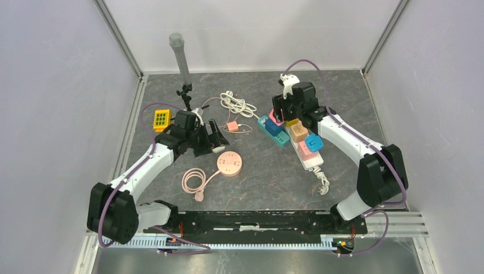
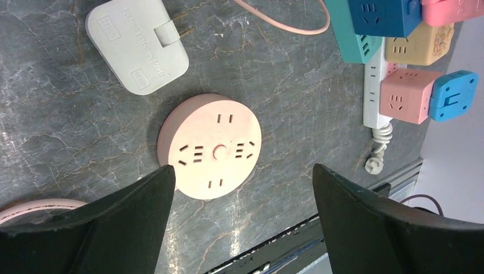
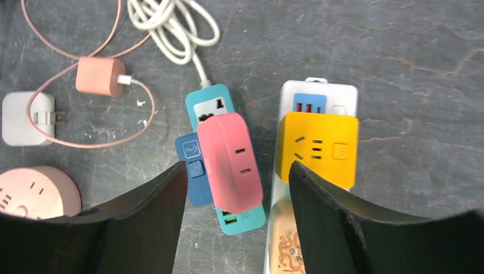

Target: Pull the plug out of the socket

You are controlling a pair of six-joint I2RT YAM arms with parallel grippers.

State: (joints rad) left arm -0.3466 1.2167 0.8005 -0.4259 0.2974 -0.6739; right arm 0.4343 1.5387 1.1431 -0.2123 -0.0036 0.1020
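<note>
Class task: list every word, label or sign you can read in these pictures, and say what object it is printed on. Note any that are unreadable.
"FOLDING EXTENSION" (first letter unsure, the rest blurred): on the white adapter.
Raised lettering on the round pink socket: none to be seen.
Two round icons, no words: on the blue plug.
Print on the beige cube: too small to read.

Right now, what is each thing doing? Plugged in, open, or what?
Left jaws, open, above the round pink socket.
Right jaws, open, either side of the pink plug.
Pink plug, plugged into the teal strip.
Yellow cube, plugged into the white strip.
Round pink socket, nothing plugged in.
</note>
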